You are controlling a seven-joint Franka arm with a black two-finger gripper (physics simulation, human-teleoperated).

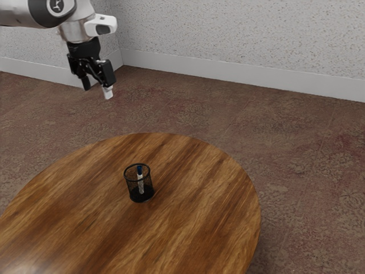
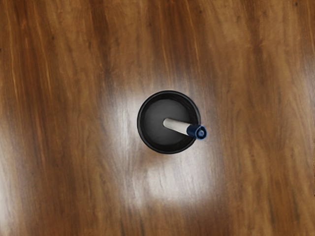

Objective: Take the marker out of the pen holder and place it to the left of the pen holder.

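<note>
At upper left, the arm [image 1: 34, 14] holds its black gripper [image 1: 97, 88] with fingers [image 1: 107, 74] spread. A round wooden table [image 1: 199, 205] occupies the lower left; left of centre, a black mesh pen holder [image 1: 148, 191] stands upright, blue-topped marker [image 1: 140, 178] inside. Pale wall [image 1: 239, 34] above, brown carpet [image 1: 302, 154] at right.

Walls [image 1: 239, 34]: pale, speckled, meeting in a corner toward the exterior view's left. White baseboard [image 1: 228, 75] along the bottom. Floor [image 1: 302, 142]: brown, mottled pattern, reddish patches. Table [image 1: 199, 200]: brown wood, dark streaky grain, curved edge, glossy. Soft white glare [image 2: 172, 194] on the tabletop, wrist view.
</note>
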